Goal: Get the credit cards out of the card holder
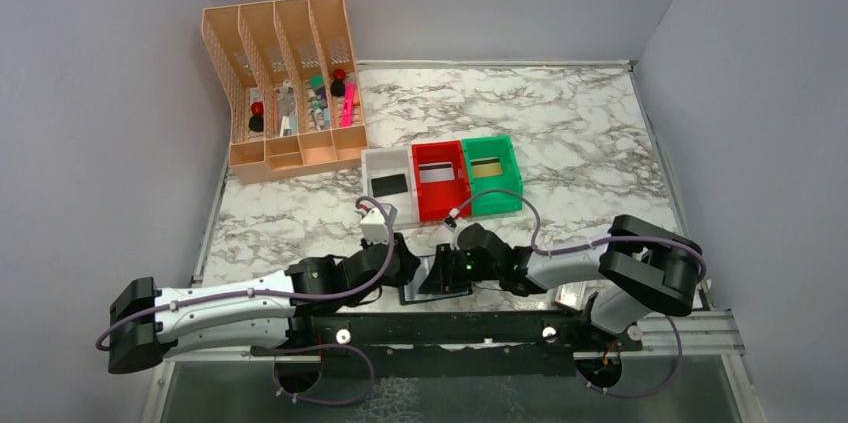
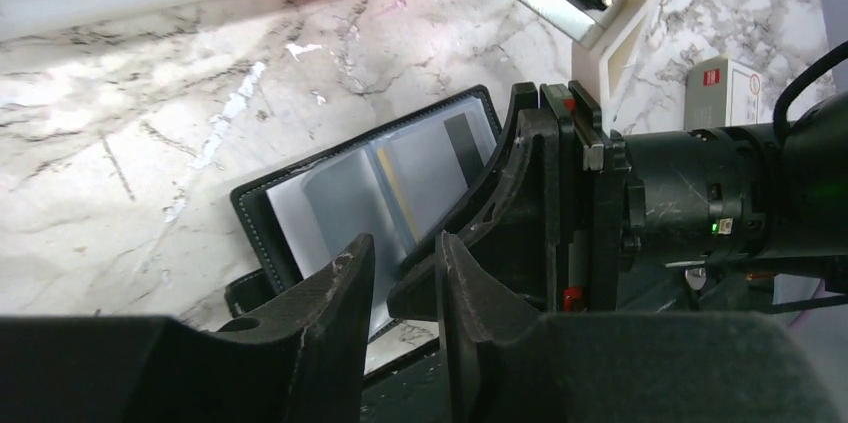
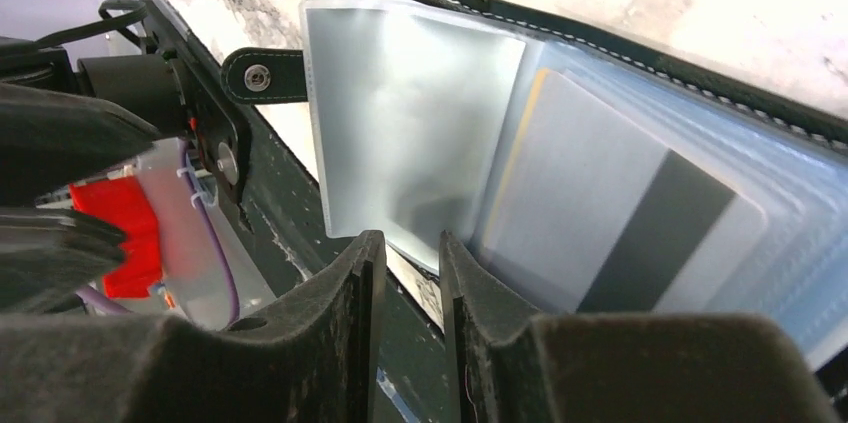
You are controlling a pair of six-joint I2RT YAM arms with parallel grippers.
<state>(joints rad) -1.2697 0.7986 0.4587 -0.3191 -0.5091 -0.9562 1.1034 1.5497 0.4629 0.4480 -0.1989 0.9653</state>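
Note:
The card holder (image 3: 600, 38) lies open at the table's near edge, its black stitched rim and glossy see-through pockets (image 3: 410, 133) up, its black tab (image 3: 262, 75) to one side. A grey-white credit card (image 3: 620, 213) with a dark stripe sits in a pocket, with a yellowish card edge (image 3: 527, 108) behind it. The holder also shows in the left wrist view (image 2: 330, 198) and from the top (image 1: 418, 291). My right gripper (image 3: 412, 243) is over the pocket sheet's lower edge, jaws a narrow gap apart. My left gripper (image 2: 405, 253) faces it above the holder's left side, jaws narrowly apart and empty.
A white bin (image 1: 392, 165) with a black card, a red bin (image 1: 441, 155) with a grey-white card and a green bin (image 1: 490, 147) with a yellowish card stand behind. A peach file organiser (image 1: 285, 93) is at the back left. A whitish case with a red mark (image 2: 722, 83) lies to the right.

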